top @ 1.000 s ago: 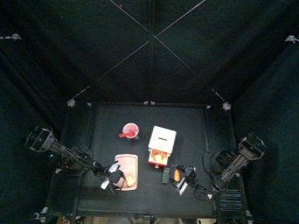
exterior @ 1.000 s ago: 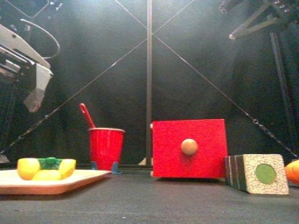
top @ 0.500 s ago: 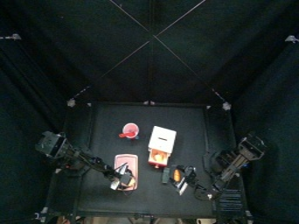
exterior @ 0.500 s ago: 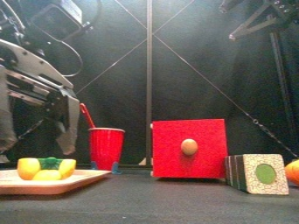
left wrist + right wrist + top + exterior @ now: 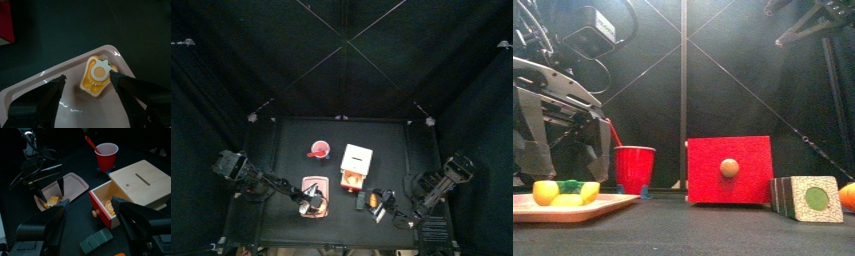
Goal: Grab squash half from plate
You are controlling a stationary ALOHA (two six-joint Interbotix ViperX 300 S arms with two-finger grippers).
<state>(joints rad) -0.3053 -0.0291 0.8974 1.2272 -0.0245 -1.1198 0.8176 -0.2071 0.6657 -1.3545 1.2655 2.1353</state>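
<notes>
The left arm has been swinging in from the surface's left edge over the last second and is now hanging over the plate [image 5: 314, 196] at the front-left corner. In the top view, the right arm is resting over the front-right part of the surface, and a red cup [image 5: 318, 151] and a white-and-tan box [image 5: 356, 164] are standing mid-surface.

In the front view, the left arm is looming above the plate [image 5: 573, 207], where the squash half [image 5: 568, 199] is lying alone; the red cup [image 5: 635, 169] is standing behind it.

In the left wrist view, the left gripper [image 5: 91, 84] is spreading wide, holding nothing, its jaws flanking the squash half [image 5: 98, 76] near the plate's [image 5: 47, 90] corner.

In the right wrist view, the right gripper [image 5: 93, 210] is gaping open and empty, looking across at the plate [image 5: 72, 184], cup [image 5: 107, 156] and box [image 5: 141, 183].
</notes>
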